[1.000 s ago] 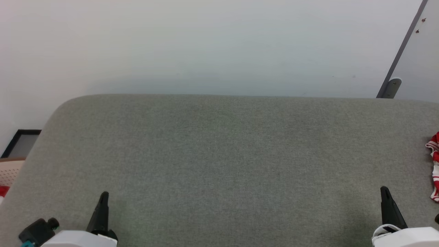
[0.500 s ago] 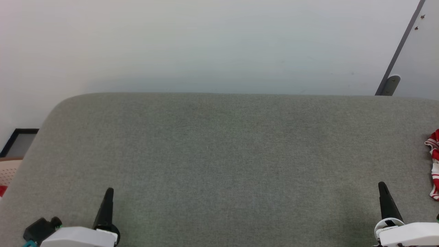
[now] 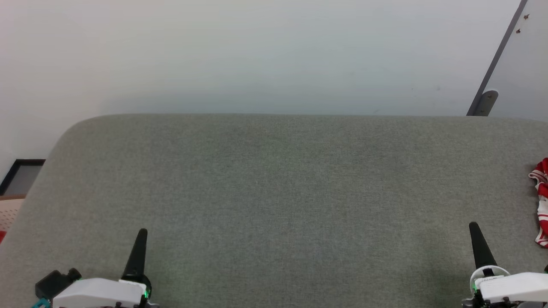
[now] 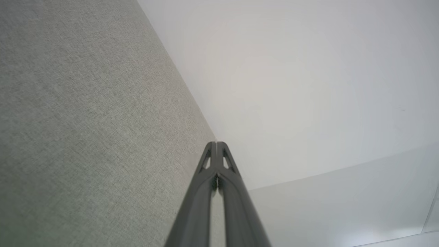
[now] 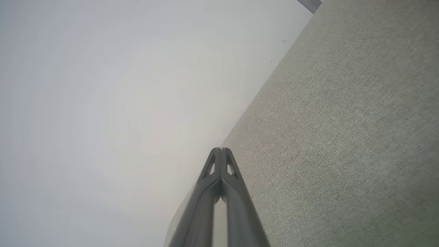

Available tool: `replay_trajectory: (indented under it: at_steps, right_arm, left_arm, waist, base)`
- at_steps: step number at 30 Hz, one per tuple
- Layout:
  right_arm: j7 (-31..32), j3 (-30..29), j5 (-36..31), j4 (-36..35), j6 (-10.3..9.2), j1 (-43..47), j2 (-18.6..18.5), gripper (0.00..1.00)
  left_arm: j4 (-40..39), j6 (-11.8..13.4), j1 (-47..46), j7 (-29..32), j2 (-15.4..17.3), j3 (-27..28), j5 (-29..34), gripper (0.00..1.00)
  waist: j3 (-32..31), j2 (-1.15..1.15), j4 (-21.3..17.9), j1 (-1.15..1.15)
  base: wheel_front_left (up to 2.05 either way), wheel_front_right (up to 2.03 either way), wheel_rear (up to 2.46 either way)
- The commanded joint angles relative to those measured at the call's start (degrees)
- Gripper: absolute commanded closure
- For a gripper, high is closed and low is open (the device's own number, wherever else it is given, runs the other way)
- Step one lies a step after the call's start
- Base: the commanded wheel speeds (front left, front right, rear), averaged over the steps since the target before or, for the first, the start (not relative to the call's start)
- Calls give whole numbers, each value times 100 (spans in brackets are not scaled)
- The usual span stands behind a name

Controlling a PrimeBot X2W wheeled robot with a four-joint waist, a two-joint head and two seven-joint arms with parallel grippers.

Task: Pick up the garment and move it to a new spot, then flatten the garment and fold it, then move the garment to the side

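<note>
So from where I stood, the big grey fabric-covered table was bare across the middle. The crumpled red garment with its red-and-white striped trim sat way out at 3 o'clock, right by the table's edge, and most of it was cut off from sight. The left gripper, with its two long dark fingers, was down around 7 o'clock and the right gripper around 5 o'clock, well apart from each other. Both had their fingers pressed tight together with nothing between them (the wrist views made that pretty obvious).

My worry was the right one. It was nearest the cloth but closed, so reaching over without spreading first would probably just shove the garment further toward 3 o'clock, maybe off the edge. Pinching only the striped trim looked risky too, since the rest would likely trail along bunched up.

Also, a beige perforated basket with a scrap of red beside it peeked in at 9 o'clock, which seemed easy to mistake for the target.
</note>
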Motion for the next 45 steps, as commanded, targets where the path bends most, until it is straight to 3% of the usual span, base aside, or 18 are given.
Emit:
replay_trajectory:
  at_steps: [1,45]
  right_arm:
    - [19,8,123,-31,-4,-105,-26,100]
    - [556,68,2540,111,-7,-351,-27,100]
  left_arm:
    - [-68,-12,-114,24,4,37,-114,100]
    - [-122,-19,-297,559,-479,247,-1734,100]
  waist:
    - [4,0,-3,0]
    - [167,0,-118,0]
  base:
    - [0,0,0]
    - [0,0,0]
